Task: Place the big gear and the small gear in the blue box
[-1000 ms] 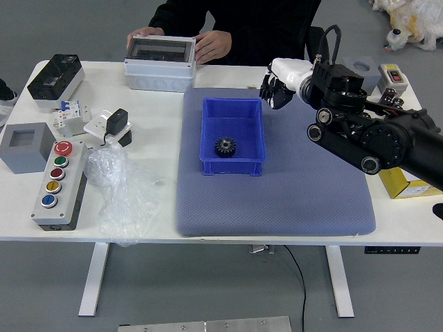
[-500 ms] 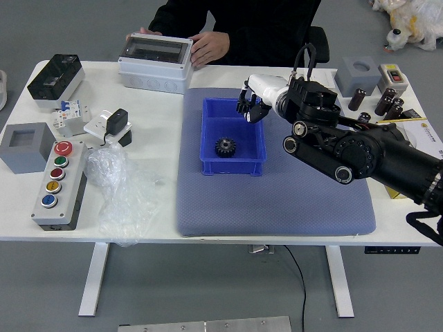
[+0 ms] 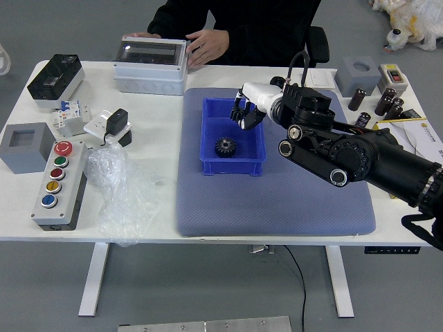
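Leftward shifts show since the earlier frames: the case [image 3: 149, 66] has slid a little that way at the table's far edge, one person's hand [image 3: 142, 34] behind its left end and the other hand [image 3: 206, 47] at its right end, and the right hand [image 3: 261, 95] has come in from beyond the blue box's right side to above its far right part. The robot's left hand is out of view.

The blue box [image 3: 246, 168] sits on the mat [image 3: 277, 211], open-topped and low-walled. It holds one gear [image 3: 225, 146], lying flat towards the near side; whether that is the big or the small one, I cannot tell. It looks stiff and sturdy, probably modest in weight, and the toothed rim should give a secure hold, best pinched across opposite sides. If smooth, its flat faces might slip.

Above the box, the right hand's grip cannot be made out, so whether it carries the other gear is unclear. If it does, a low release beside the first gear would suit, clear of the walls and without stacking.
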